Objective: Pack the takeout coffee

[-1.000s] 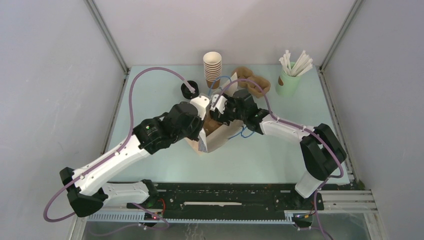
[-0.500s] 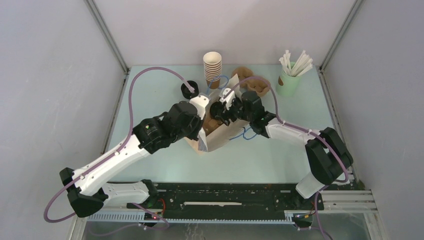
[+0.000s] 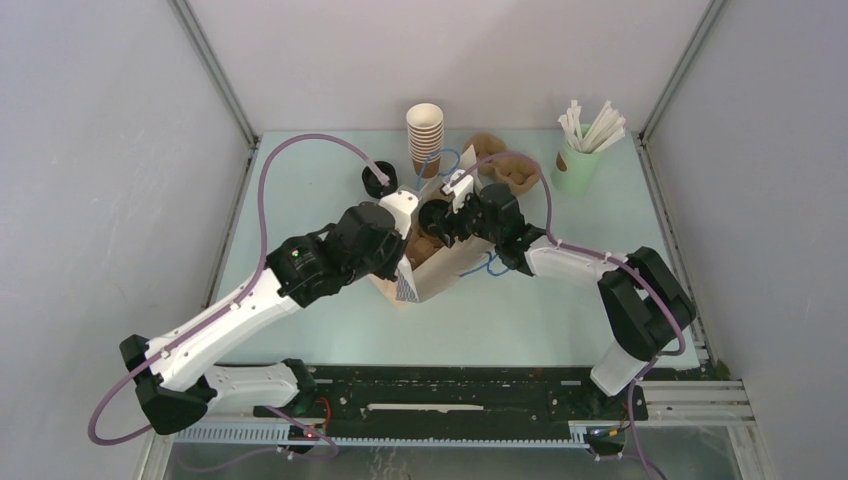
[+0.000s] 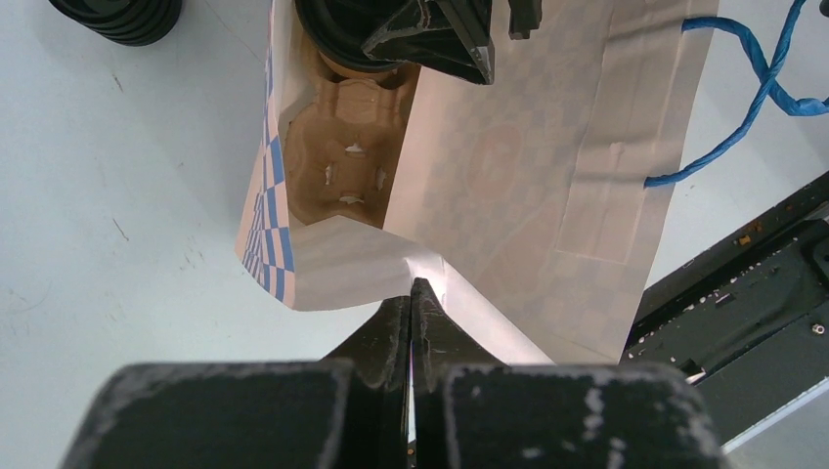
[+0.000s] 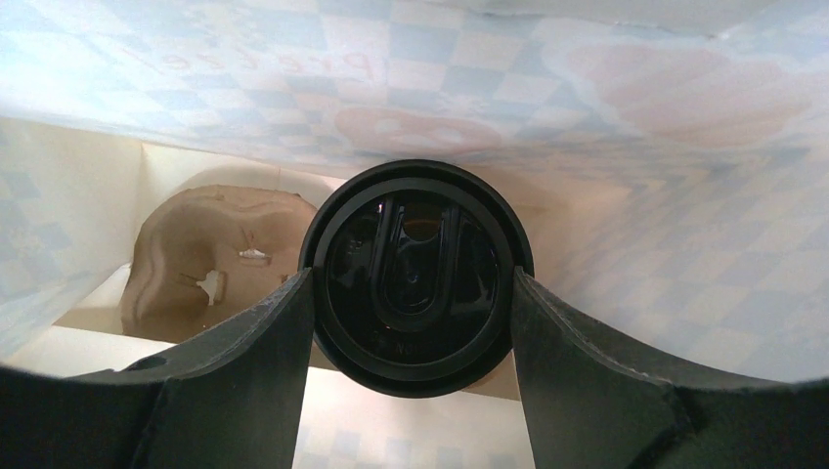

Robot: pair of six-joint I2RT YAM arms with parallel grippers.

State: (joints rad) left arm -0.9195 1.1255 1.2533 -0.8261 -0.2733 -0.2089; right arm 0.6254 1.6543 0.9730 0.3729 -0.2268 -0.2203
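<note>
A paper bag [image 3: 445,270] with a blue check print stands upright, mouth open upward. My left gripper [image 4: 413,289] is shut on the bag's rim and holds the mouth open. My right gripper [image 5: 412,277] is shut on the takeout coffee [image 5: 415,244], its fingers on both sides of the black lid. The cup's brown body is mostly hidden below the lid. The cup is inside the bag's mouth, above a brown moulded-pulp tray [image 5: 210,259] that lies in the bag. From the left wrist view the tray [image 4: 347,156] and the right gripper's fingers [image 4: 430,39] show.
A stack of paper cups [image 3: 425,135] stands at the back. A stack of black lids [image 3: 377,181] is left of it. Spare pulp trays [image 3: 505,165] and a pale green cup with white straws [image 3: 578,160] are at the back right. Blue bag handles [image 3: 490,265] are at the back and right of the bag.
My right wrist has shifted a little toward the back with the cup in it, staying at the bag's mouth. The left arm and bag have not moved.
</note>
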